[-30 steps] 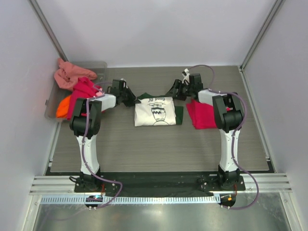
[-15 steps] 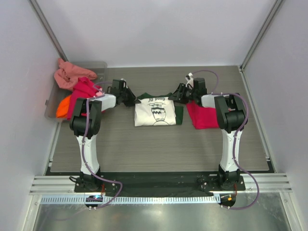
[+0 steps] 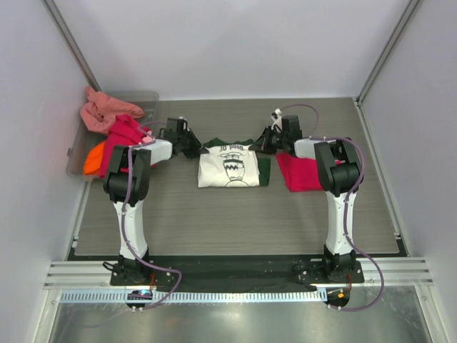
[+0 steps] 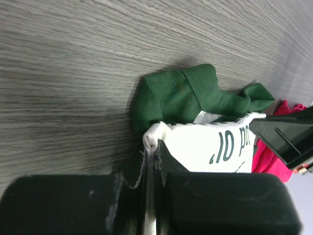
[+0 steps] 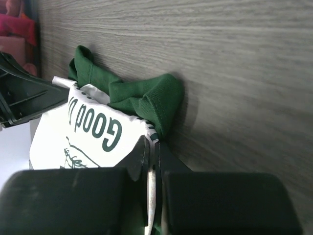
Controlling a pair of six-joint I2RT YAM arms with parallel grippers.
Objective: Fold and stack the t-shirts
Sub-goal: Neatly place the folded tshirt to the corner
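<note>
A cream-white t-shirt (image 3: 230, 166) with dark green sleeves and dark print lies partly folded at mid-table. My left gripper (image 3: 198, 148) is shut on its far left corner; in the left wrist view the white hem (image 4: 152, 139) is pinched between the jaws (image 4: 155, 149), beside a bunched green sleeve (image 4: 178, 95). My right gripper (image 3: 261, 146) is shut on the far right corner; the right wrist view shows the cloth edge (image 5: 151, 132) clamped in the jaws (image 5: 152, 147) below the green sleeve (image 5: 146, 100). A folded crimson-pink t-shirt (image 3: 298, 174) lies at the right, partly under the right arm.
A translucent grey tray (image 3: 146, 97) at the far left holds a salmon shirt (image 3: 103, 111), a magenta shirt (image 3: 123, 134) and an orange one (image 3: 91, 160). White walls close in the wood-grain table (image 3: 235, 214) on three sides.
My right gripper has moved in to the shirt's far right corner and shut on it. The left gripper has kept its grip and place.
</note>
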